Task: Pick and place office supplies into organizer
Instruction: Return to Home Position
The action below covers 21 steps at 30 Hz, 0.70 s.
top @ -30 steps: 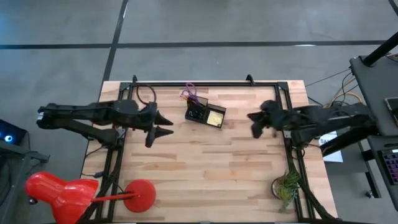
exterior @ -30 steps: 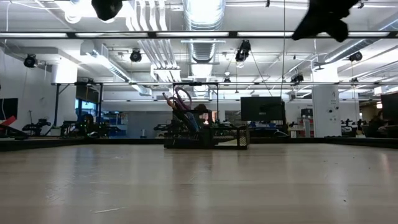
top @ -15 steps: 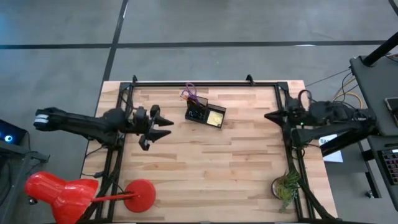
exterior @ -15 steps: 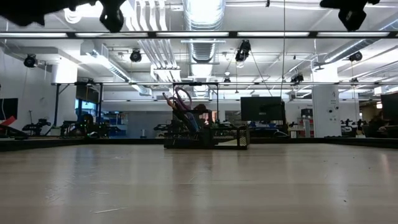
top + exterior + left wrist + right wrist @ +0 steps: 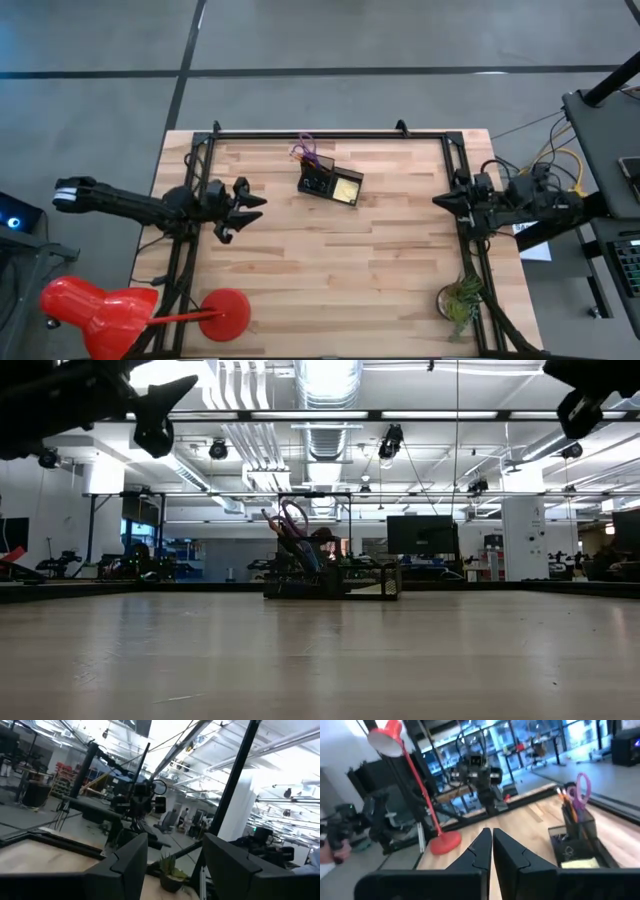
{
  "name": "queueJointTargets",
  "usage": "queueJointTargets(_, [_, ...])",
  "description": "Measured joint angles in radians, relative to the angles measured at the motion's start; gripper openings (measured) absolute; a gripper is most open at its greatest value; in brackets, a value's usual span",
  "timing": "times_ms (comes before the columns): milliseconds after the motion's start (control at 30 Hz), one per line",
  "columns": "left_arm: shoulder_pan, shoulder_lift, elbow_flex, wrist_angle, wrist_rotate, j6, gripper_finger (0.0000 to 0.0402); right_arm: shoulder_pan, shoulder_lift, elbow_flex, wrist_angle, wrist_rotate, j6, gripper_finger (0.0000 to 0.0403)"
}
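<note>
High view: our left gripper [image 5: 250,207], spread and empty, and right gripper [image 5: 438,200], closed on nothing, hang well apart from the organizer [image 5: 318,184]; scissors [image 5: 305,152] and sticky notes [image 5: 348,188] sit inside, so nothing needs carrying.

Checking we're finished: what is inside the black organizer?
Purple scissors and orange pens stand at one end; a yellow sticky pad lies at the other. The organizer's mesh walls hide the compartment bottoms.

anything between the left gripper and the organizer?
Nothing: high view shows only bare table between the left gripper and the organizer. Right gripper sits at right edge.
</note>
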Motion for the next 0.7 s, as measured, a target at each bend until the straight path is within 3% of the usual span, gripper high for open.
queueJointTargets(167, [0.018,-0.148,-0.007,-0.178,0.001,0.022,0.0176,-0.001,0.022,0.055,-0.079,0.018,-0.014,0.0008])
queueJointTargets(333, [0.044,-0.392,0.036,-0.63,0.001,0.023,0.0176,-0.001,0.001,0.072,-0.116,0.072,0.006,0.0008])
queueJointTargets(533, [0.047,-0.686,0.036,-0.819,-0.003,0.075,0.0176,-0.001,0.015,0.045,-0.072,0.072,0.013,0.0009])
queueJointTargets(700, [0.047,-0.64,0.006,-0.821,-0.022,0.073,0.0176,-0.001,0.001,-0.021,0.061,0.088,0.006,0.0009])
